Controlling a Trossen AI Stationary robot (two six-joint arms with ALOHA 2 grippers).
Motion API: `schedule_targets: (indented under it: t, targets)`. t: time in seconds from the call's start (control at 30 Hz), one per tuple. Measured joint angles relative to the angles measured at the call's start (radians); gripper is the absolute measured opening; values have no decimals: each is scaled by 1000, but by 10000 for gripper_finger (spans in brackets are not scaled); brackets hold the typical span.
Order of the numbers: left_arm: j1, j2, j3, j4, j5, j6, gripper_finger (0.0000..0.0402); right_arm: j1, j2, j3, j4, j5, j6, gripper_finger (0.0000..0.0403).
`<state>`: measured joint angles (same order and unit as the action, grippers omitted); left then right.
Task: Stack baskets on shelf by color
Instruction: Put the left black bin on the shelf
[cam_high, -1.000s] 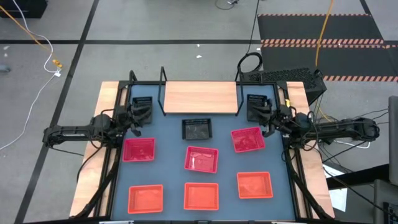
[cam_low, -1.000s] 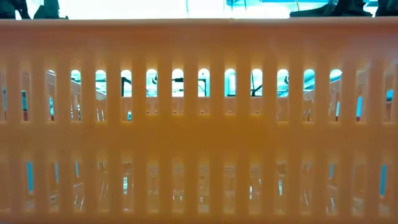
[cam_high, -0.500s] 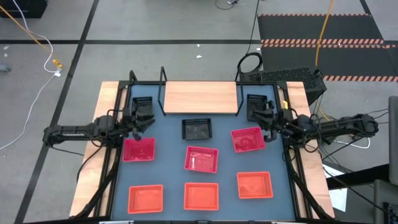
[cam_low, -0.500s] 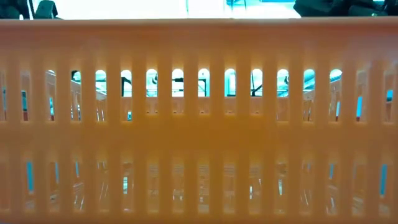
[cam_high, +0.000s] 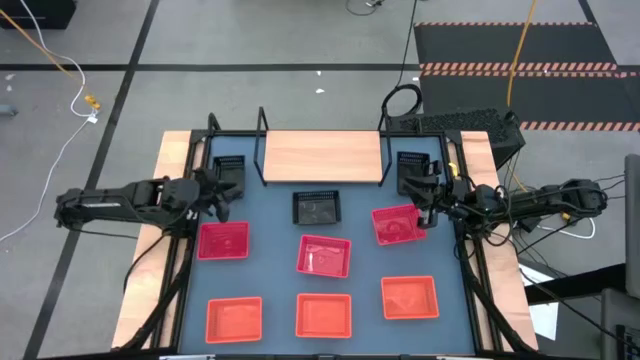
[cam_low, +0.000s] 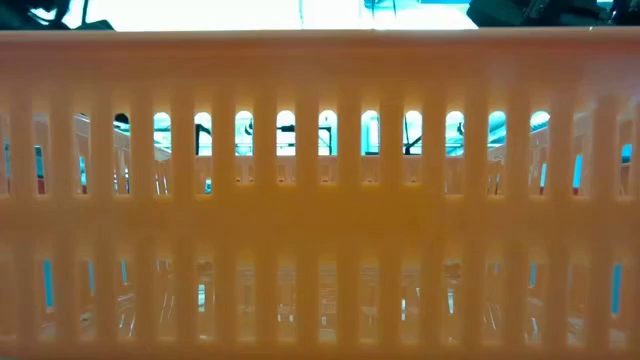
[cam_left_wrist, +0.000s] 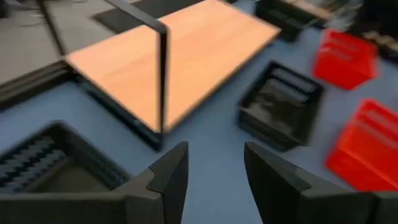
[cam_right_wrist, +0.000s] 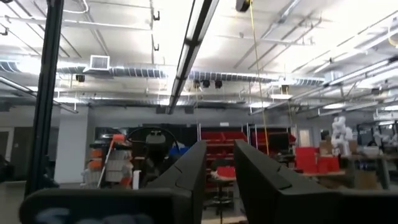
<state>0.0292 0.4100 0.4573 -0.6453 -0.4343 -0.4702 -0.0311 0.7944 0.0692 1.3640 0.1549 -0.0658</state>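
In the high view the light wooden shelf (cam_high: 322, 157) lies at the table's far side. Black baskets sit on the tabletop to the shelf's left (cam_high: 228, 168), to its right (cam_high: 413, 165) and in front of it (cam_high: 318, 208). Three pinkish-red baskets (cam_high: 223, 240) (cam_high: 324, 255) (cam_high: 398, 224) form a middle row. Three orange-red ones (cam_high: 234, 318) (cam_high: 324, 315) (cam_high: 409, 297) line the near edge. My left gripper (cam_high: 218, 195) (cam_left_wrist: 214, 168) is open just near of the left black basket (cam_left_wrist: 37, 168). My right gripper (cam_high: 425, 195) (cam_right_wrist: 219, 162) is open beside the right black basket, and its camera faces the room.
An orange-red basket wall (cam_low: 320, 200) fills the low view. Black wire uprights (cam_high: 262, 150) (cam_high: 384, 150) stand at the shelf's ends. The dark blue tabletop (cam_high: 270, 235) shows between the baskets. Cables and a black box (cam_high: 470, 125) lie beyond the table's far right corner.
My left arm has lowered its gripper a little and turned it beside the left black basket. The right arm has changed its pose slightly. No basket has moved.
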Motion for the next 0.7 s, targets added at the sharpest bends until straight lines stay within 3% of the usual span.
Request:
schedule_targets:
  t: [0.17,0.37,0.7]
  targets:
    - [17,194,21,-15,-27,171,156,2,3,40,-7,-21,8,88]
    - [73,406,21,-11,-13,203,156,38,4,118,-217,-55,100,98]
    - [182,526,21,-10,-13,273,157,79,2,141,-212,-52,72,105]
